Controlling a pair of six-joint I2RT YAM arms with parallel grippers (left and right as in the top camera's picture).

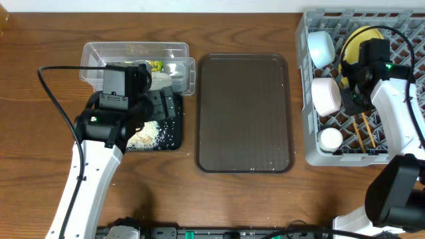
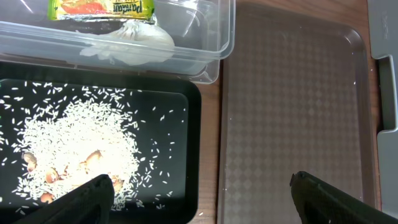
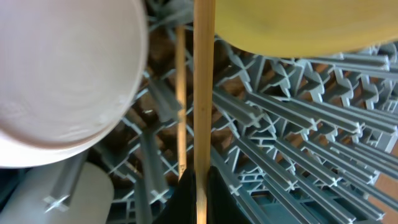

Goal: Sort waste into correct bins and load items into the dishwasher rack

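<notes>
My left gripper (image 2: 202, 194) is open and empty, high over the right edge of the black tray (image 2: 194, 124), which holds loose rice scraps (image 2: 81, 143). Behind it the clear tub (image 2: 217, 59) holds the green-and-yellow wrapper (image 2: 102, 7) and crumpled paper (image 2: 134, 40). My right gripper (image 3: 202, 190) is shut on a wooden chopstick (image 3: 203, 93) inside the grey rack (image 1: 309, 154); the second chopstick (image 3: 180, 93) lies beside it. The rack also holds the yellow plate (image 1: 355, 41), light blue bowl (image 1: 321, 46), white bowl (image 1: 325, 95) and small cup (image 1: 330, 138).
The brown serving tray (image 1: 244, 113) lies between the bins and the rack, bare except for a few specks. Black cables loop at the left arm (image 1: 50, 86) and over the rack (image 1: 398, 36).
</notes>
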